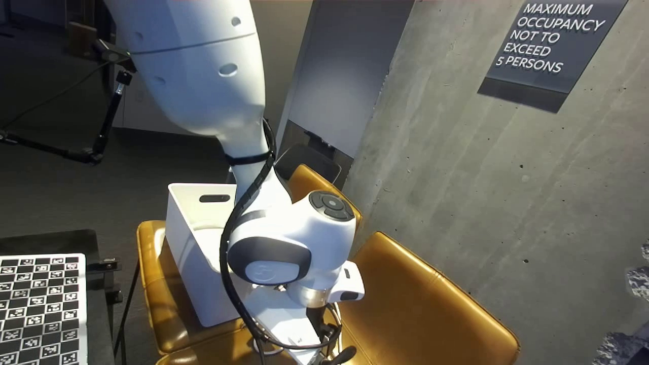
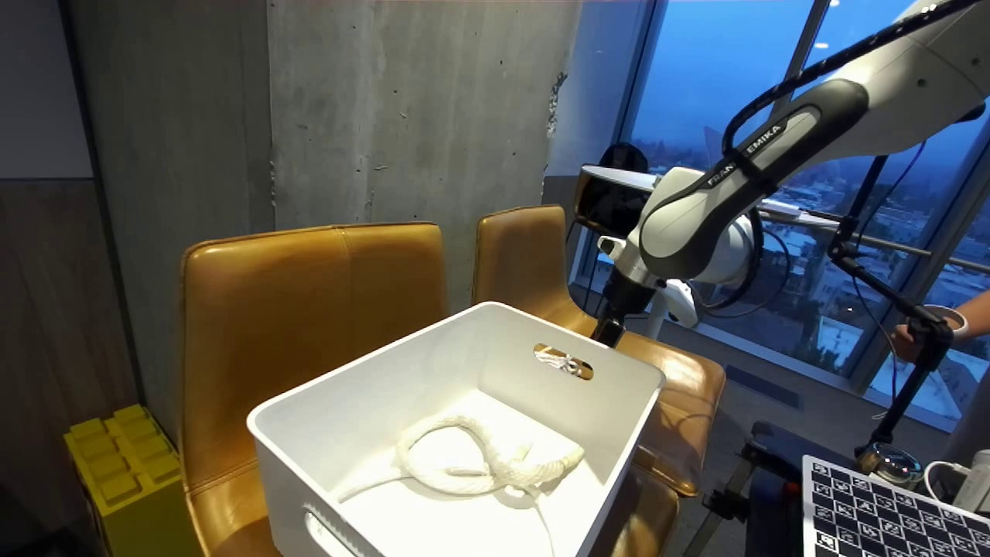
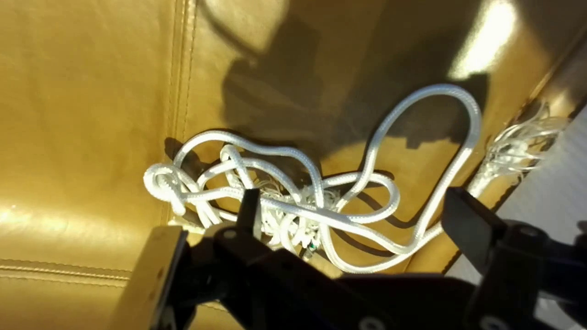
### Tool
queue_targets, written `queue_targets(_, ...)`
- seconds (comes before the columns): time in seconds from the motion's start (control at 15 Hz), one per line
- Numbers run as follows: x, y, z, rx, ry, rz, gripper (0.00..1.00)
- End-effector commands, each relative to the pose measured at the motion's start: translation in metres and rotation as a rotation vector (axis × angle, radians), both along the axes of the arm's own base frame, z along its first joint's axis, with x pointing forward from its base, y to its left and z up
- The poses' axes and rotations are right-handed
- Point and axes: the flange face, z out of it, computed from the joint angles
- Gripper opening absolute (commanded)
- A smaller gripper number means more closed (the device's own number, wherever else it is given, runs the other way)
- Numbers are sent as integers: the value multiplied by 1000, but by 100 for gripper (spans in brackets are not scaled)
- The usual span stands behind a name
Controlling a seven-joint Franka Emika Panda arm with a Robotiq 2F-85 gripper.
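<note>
Spread wide, my claw [image 3: 351,201] points down over a tan leather seat [image 3: 82,137], its fingers [image 3: 467,229] well apart above a white cord [image 3: 321,215] lying in loops on the leather. With twelve at the top of each view, the wrist view shows the cord's largest loop at 2 o'clock and a tight curl at 9; a frayed white bundle [image 3: 513,153] lies at 3.

My arm [image 2: 742,170] slants in from 2 o'clock in an exterior view, then bends so that the claw aims towards 7. In an exterior view the forearm [image 1: 203,76] comes from 11 o'clock, and the wrist [image 1: 294,243] turns down to 6.

"FRAN" and "EMIKA" can be read along my side, a strap covering the letters between. At 2 o'clock on the concrete wall [image 1: 431,177], a sign [image 1: 537,56] says "MAXIMUM OCCUPANCY NOT TO EXCEED 5 PERSONS". Small patterns fill the chequered board [image 1: 43,304] at 8.

One finger overlaps the cord in the wrist view; whether they touch, I cannot tell. My fingertips are hidden behind a white box [image 2: 510,379], with white strands showing through its handle hole. Glare washes out the thick rope [image 2: 541,470] inside it. At 6 o'clock the picture's edge cuts off my claw in an exterior view.
</note>
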Motion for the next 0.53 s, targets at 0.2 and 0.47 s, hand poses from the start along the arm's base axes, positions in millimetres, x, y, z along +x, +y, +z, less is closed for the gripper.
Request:
queue_targets(0.2, 11, 5, -59, 41, 4, -102, 100)
queue_targets(0.47, 5, 9, -90, 65, 41, -156, 72)
